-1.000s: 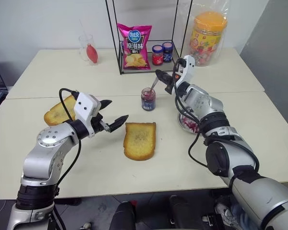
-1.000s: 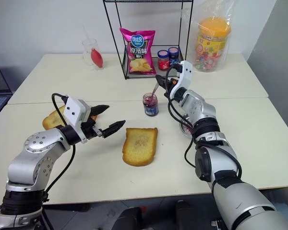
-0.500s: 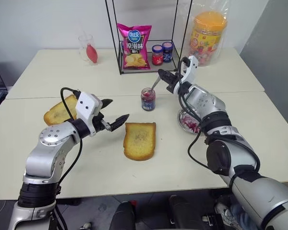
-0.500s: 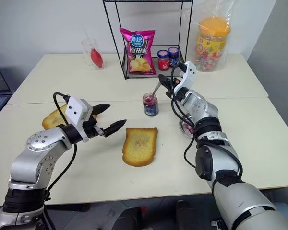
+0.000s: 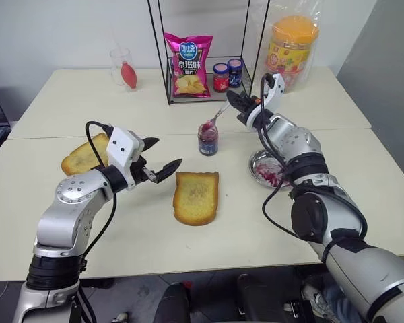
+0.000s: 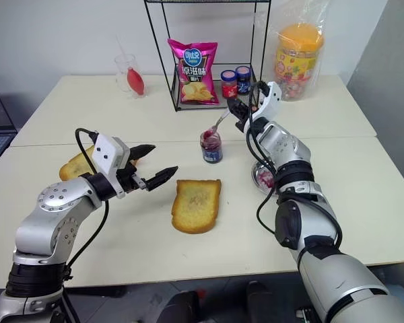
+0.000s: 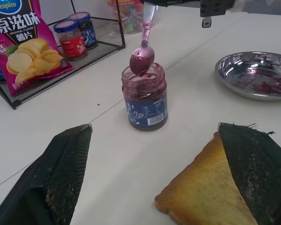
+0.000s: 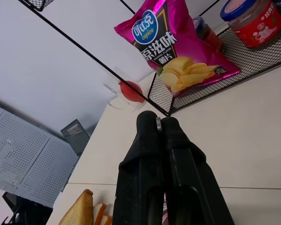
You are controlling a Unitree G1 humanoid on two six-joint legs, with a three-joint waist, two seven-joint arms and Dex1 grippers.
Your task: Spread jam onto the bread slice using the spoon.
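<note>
My right gripper (image 5: 237,101) is shut on the thin handle of the spoon (image 5: 215,118). The spoon slants down to the open glass jar (image 5: 208,139). Its bowl (image 7: 142,61) hangs just above the jar's mouth, loaded with dark red-purple jam. The bread slice (image 5: 196,196) lies flat on the table in front of the jar, its golden face bare. My left gripper (image 5: 164,153) is open and hovers level just left of the slice, with nothing between its fingers (image 7: 68,164).
A round metal dish (image 5: 254,165) smeared with jam sits right of the jar, under my right forearm. Stacked toast (image 5: 84,156) lies at the left. Behind, a wire rack (image 5: 188,94) holds a crisp bag and two lidded jars. A glass (image 5: 123,67) and a candy tub (image 5: 293,50) stand beside it.
My right gripper has rolled and shifted slightly right, lifting the spoon's bowl out of the jar with jam on it. The left arm has stayed still.
</note>
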